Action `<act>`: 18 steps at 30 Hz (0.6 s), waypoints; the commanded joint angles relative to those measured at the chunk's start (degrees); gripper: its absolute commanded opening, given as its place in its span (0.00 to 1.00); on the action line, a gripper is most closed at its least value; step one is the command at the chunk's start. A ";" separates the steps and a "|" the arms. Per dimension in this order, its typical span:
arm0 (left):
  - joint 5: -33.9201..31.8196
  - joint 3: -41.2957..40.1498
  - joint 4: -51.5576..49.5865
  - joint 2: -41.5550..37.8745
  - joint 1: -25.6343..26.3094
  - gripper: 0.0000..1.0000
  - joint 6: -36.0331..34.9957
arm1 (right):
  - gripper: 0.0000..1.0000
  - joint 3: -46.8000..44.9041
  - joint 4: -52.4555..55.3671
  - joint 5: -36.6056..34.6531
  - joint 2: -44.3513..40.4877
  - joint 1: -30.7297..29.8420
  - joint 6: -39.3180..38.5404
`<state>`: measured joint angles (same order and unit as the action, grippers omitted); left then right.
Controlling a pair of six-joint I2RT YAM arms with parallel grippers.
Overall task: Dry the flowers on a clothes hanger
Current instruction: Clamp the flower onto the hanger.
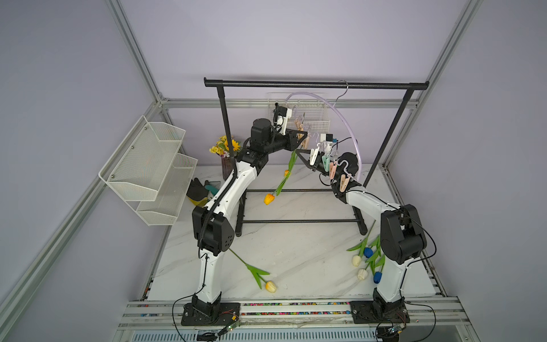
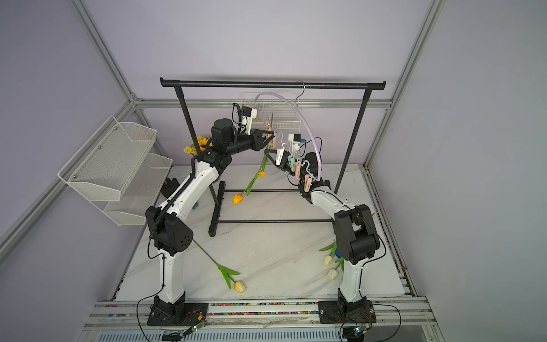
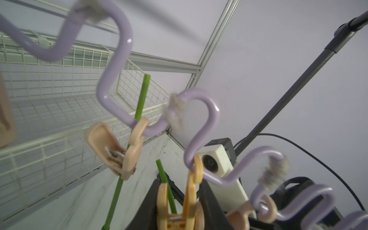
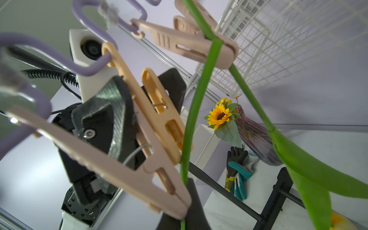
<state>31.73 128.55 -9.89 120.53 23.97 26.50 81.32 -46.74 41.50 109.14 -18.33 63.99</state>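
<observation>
The pale lilac clothes hanger hangs by its hook from the rack bar, its row of clips slanting down. My left gripper is shut on the handles of an orange clip. My right gripper is shut on a tulip stem that rises beside that clip's mouth; I cannot tell whether it is inside. Another stem is pinched in a pink clip. Orange heads hang below. More flowers lie on the table.
A tall black garment rack spans the back, with its feet on the marble table. White mesh baskets hang at the left and a wire basket at the back wall. A sunflower vase and gloves stand back left.
</observation>
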 commanded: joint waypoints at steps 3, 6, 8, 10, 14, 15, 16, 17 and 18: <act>2.10 0.21 3.30 -1.78 0.14 0.03 2.33 | 0.00 2.87 -3.09 -0.81 1.73 -0.91 0.95; 2.05 0.06 3.49 -1.75 0.19 0.03 2.33 | 0.00 3.06 -3.89 -0.48 2.22 -1.18 1.50; 1.86 -0.21 3.39 -1.75 0.17 0.02 2.24 | 0.00 2.98 -4.49 -0.29 2.00 -1.18 1.66; 1.78 -0.41 3.38 -1.79 0.13 0.02 2.24 | 0.00 2.81 -4.45 -0.13 1.44 -1.16 1.24; 1.92 -0.89 3.95 -1.62 0.12 0.02 2.57 | 0.00 2.68 -4.72 0.23 0.98 -1.18 0.84; 2.03 -0.92 4.00 -1.52 0.15 0.02 2.67 | 0.00 2.79 -4.82 0.51 0.98 -1.10 0.77; 2.31 -1.01 4.20 -1.50 0.16 0.02 2.92 | 0.00 2.88 -4.77 0.54 1.05 -1.14 0.70; 2.50 -1.23 4.51 -1.51 0.17 0.02 3.25 | 0.00 2.89 -4.68 0.37 1.07 -1.18 0.61; 2.67 -1.61 4.94 -1.59 0.12 0.02 3.59 | 0.00 3.11 -4.63 0.01 1.21 -1.15 0.60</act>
<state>31.94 126.87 -8.29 120.53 23.75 27.75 82.61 -48.45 41.89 110.91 -19.09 64.53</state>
